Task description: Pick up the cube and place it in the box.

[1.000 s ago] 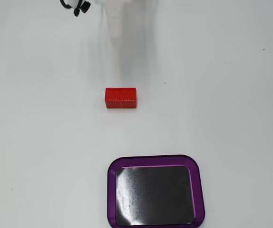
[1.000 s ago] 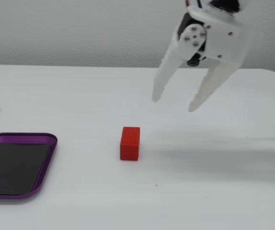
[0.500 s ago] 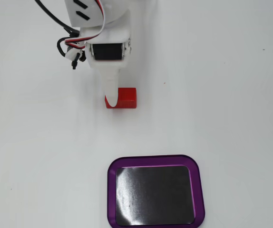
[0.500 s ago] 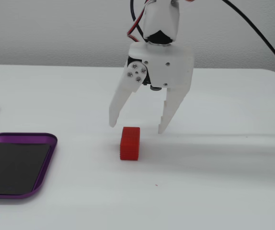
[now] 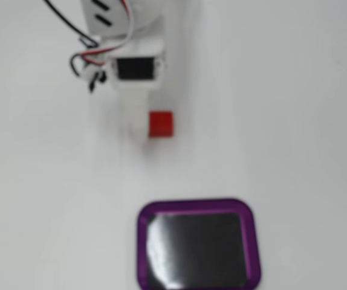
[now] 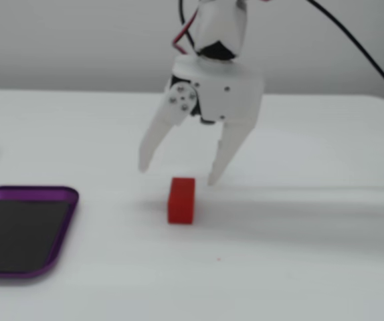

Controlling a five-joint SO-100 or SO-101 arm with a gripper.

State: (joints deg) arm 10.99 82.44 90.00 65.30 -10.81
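Here the box (image 6: pixel 18 231) lies empty, cube (image 6: pixel 181 199) outside beneath the spread tool (image 6: pixel 178 175).

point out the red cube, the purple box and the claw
cube (image 6: pixel 181 199), a fixed view, side-on: middle of its front face
box (image 5: pixel 198 205), a fixed view, from above: far purple rim
claw (image 6: pixel 177 175), a fixed view, side-on: open, midway between fingertips

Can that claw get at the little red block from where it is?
Probably yes. The claw hangs open just above the red block, and nothing lies between them; the purple tray sits well aside.
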